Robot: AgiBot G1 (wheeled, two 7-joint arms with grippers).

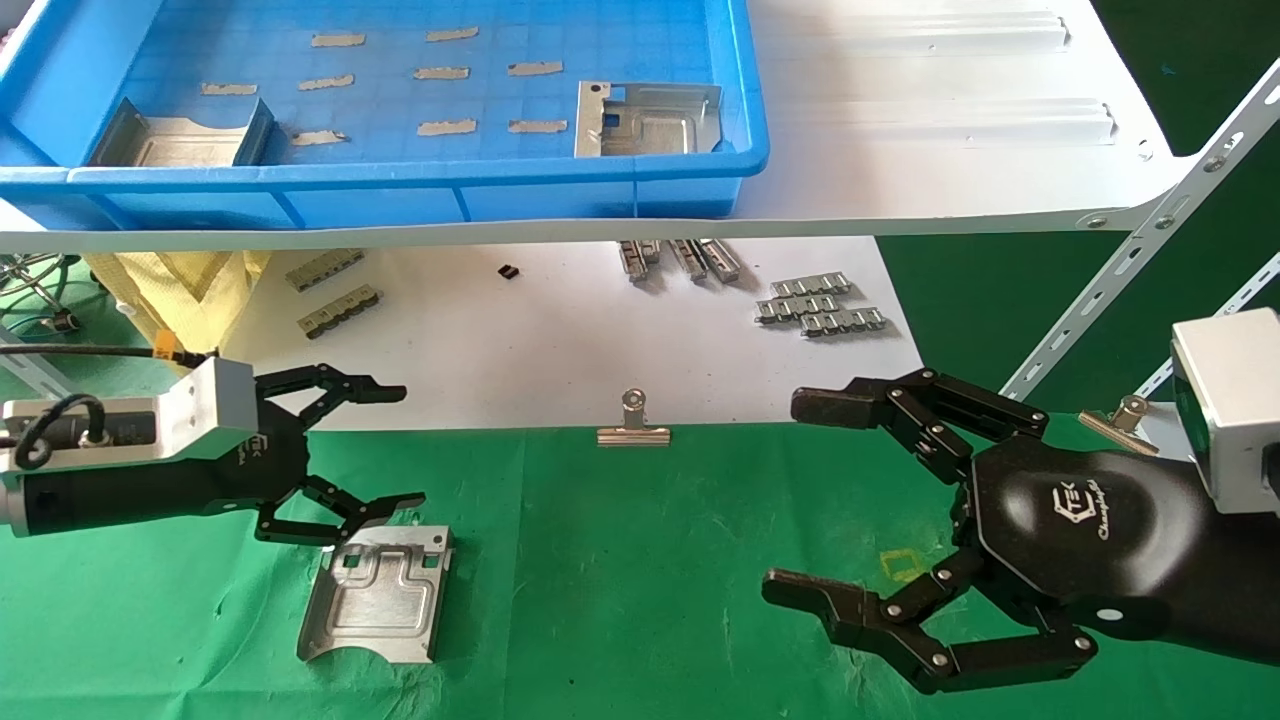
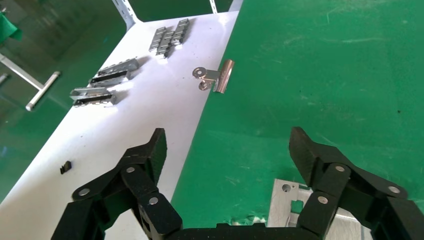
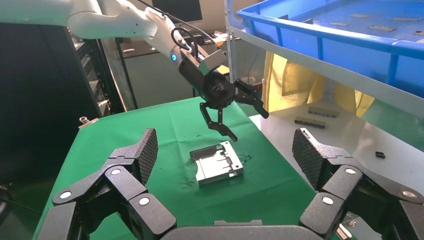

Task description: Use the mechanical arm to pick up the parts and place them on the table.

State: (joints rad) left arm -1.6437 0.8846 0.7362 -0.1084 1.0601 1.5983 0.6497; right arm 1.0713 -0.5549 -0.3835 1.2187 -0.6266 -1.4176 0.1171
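Note:
A silver stamped part [image 1: 375,593] lies flat on the green table [image 1: 620,560] at the left; it also shows in the right wrist view [image 3: 217,162] and partly in the left wrist view [image 2: 286,205]. My left gripper [image 1: 390,445] is open and empty, just above the part's far edge, apart from it. Two more parts sit in the blue tray [image 1: 420,190] on the shelf: one at its left [image 1: 180,135], one at its right [image 1: 645,118]. My right gripper [image 1: 800,495] is open and empty over the table at the right.
A white shelf [image 1: 950,120] holds the tray above the table. A white sheet [image 1: 560,340] carries small grey ridged strips [image 1: 820,303]. A silver binder clip [image 1: 634,425] sits at the sheet's edge. White angled shelf struts [image 1: 1130,270] stand at the right.

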